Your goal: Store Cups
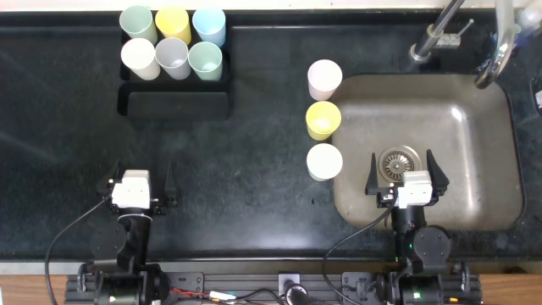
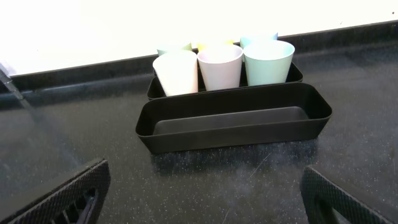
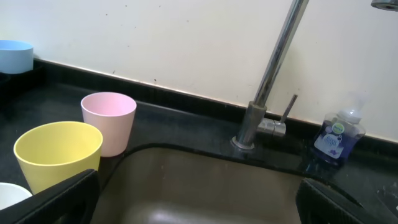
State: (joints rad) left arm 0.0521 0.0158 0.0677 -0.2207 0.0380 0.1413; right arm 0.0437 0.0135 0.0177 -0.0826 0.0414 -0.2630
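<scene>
Top view: storing not begun, three loose cups [image 1: 323, 119] standing in line beside the sink [image 1: 474, 169], empty tray [image 1: 176, 105] well apart, left gripper [image 1: 140, 180] and right gripper [image 1: 403, 171] both spread wide (holding nothing); next, the right one should close on the white cup [image 1: 324, 161].

The left arm stood folded close over its base, and the left black two-finger gripper [image 1: 135, 176] pointed up the top view with its fingers [image 2: 68, 193] spread wide. The right arm sat likewise folded, the right black two-finger gripper [image 1: 403, 172] equally agape.
</scene>
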